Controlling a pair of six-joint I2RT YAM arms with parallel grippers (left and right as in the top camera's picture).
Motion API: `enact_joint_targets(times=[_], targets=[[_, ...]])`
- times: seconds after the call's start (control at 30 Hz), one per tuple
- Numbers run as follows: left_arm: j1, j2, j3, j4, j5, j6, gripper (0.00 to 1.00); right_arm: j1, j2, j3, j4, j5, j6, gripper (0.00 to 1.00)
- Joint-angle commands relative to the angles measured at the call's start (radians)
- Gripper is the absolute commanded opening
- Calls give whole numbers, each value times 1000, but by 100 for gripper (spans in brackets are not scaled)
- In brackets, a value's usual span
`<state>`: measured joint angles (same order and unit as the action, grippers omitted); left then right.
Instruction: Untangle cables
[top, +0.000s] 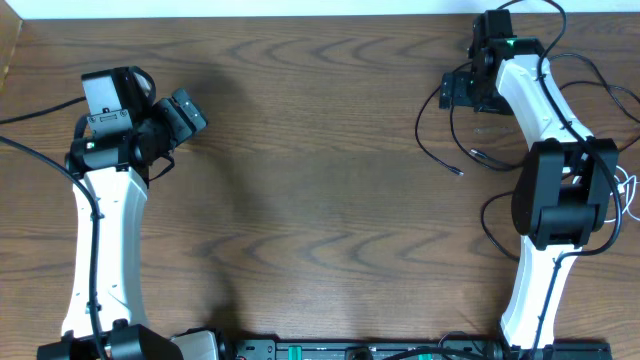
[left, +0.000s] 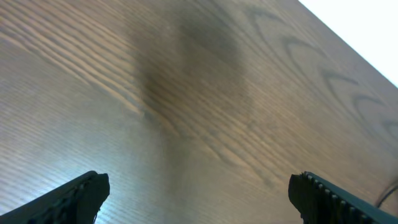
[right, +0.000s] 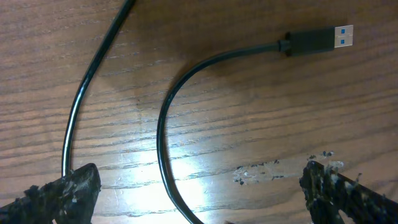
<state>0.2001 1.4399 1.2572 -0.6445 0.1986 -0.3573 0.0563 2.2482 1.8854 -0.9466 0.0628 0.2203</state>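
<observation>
Left jaws: spread as wide as they go, holding nothing and touching nothing; only the two dark fingertips (left: 74, 193) show at the lower corners of the left wrist view.
Under the left jaws: bare wood-grain tabletop (left: 199, 93); no cable lies between them.
Right jaws: spread wide and gripping nothing, held low over the tabletop; scuffed fingertips (right: 339, 190) sit at the lower corners of the right wrist view.
Black cable (right: 163, 124): lies flat on the tabletop. It passes through the gap of the right jaws, nearer the finger on the picture's left, curves up ahead of them, then bends across.
Plug (right: 317, 38): the end of that cable, ahead of the right jaws. Its long axis runs across their opening, and the metal end with the blue insert points to the picture's right.
Second black cable (right: 81, 99): runs from well ahead of the right jaws back to the finger on the picture's left. Whether it touches that finger or passes under it cannot be told.
Black loops from overhead (top: 428, 130): trail around and behind the right jaws, well apart from the left jaws.
White cable (top: 630, 195): a thin squiggle by the right arm's elbow, well behind the right jaws; its course is too small to read.
</observation>
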Motion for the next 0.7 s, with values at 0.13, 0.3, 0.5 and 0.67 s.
enact_joint_targets(times=[0.13,0.3,0.5,0.67], targets=[[-3,-117,-335,333,-43,159,98,3,-28,7,1,-2,11,99],[-3,-230,-743,845,-43,170,98,4,-28,7,1,-2,11,99],[-3,-330,-1086,1210,-56,170,98,3,-28,7,1,-2,11,99],[-3,-404,-1217,1278,-63,170,98,3,-28,7,1,-2,11,99]])
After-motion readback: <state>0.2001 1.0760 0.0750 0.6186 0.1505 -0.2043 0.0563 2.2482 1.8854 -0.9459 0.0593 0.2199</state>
